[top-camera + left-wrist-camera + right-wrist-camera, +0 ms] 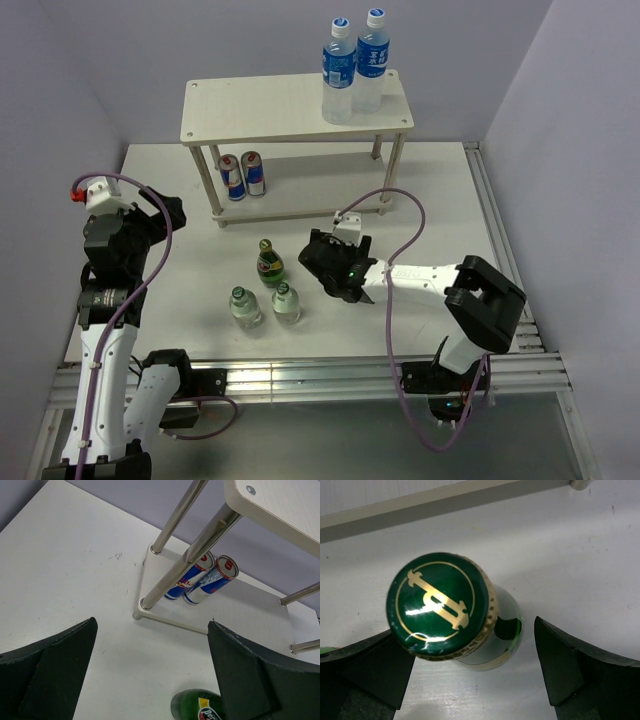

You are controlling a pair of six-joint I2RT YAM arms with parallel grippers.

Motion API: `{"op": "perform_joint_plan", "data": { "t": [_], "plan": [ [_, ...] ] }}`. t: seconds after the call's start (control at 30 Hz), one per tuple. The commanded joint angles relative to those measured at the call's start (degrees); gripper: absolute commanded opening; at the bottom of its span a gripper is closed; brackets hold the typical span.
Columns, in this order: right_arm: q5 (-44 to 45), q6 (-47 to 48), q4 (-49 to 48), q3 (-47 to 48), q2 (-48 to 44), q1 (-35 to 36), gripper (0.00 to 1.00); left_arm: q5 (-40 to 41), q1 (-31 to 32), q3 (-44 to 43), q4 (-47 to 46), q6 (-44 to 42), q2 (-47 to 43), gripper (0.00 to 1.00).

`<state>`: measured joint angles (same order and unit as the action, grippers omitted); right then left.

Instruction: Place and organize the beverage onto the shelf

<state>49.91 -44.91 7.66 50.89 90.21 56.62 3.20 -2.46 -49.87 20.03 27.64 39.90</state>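
Reaching in from the right, the right gripper (312, 265) lies low over the table (440, 200), jaws spread wide, holding nothing. The green bottle (269, 263) stands upright just beside its tips, on their left. The overhead view shows a narrow gap and no contact. In the right wrist view a clear bottle's cap (440, 605), dark green with a gold emblem, sits in the opening between the two black fingers (585, 675), nearer the left one. Cannot tell whether that finger touches the glass, since the cap hides the spot.

The left gripper (168, 215) is up at the left of the table, well apart from every bottle, released and empty. Its wrist view looks out between its own fingers (50, 675) toward the shelf's near left corner. The green bottle's shoulder shows at the bottom edge.

The shelf (297, 105) stands at the far side of the table, near the back wall. On the top board are two water bottles (338, 75) with blue labels and white caps, upright and close together at the right end. On the lower board (240, 610) are two cans (231, 178), blue and silver, upright, side by side at the left end, just behind the front left leg (185, 560).

Two small clear bottles (243, 308) with green caps stand side by side on the table, just in front of the green bottle, toward the arm bases. These three stand on the table, off the shelf.
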Motion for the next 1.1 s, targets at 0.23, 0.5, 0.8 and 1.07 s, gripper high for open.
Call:
{"op": "perform_joint_plan", "data": {
  "t": [0.23,0.5,0.8,1.07],
  "plan": [
    [1.24,-4.40,-6.43,-2.81,4.97,0.07,1.00,-1.00,-0.27,-0.32,-1.05,-1.18,-0.79,0.99],
    [3.26,-4.23,-12.05,-4.84,7.78,-0.11,0.95,-1.18,-0.27,-0.32,-1.05,-1.18,-1.14,0.99],
    [6.17,-3.61,-13.64,-4.22,10.33,-0.72,0.54,-0.92,-0.27,-0.32,-0.87,-1.18,-1.23,0.99],
    [6.34,-3.35,-9.87,-2.29,8.93,-0.99,0.00,-1.01,-0.27,-0.32,-0.96,-1.18,-1.32,0.99]
  ]
}}
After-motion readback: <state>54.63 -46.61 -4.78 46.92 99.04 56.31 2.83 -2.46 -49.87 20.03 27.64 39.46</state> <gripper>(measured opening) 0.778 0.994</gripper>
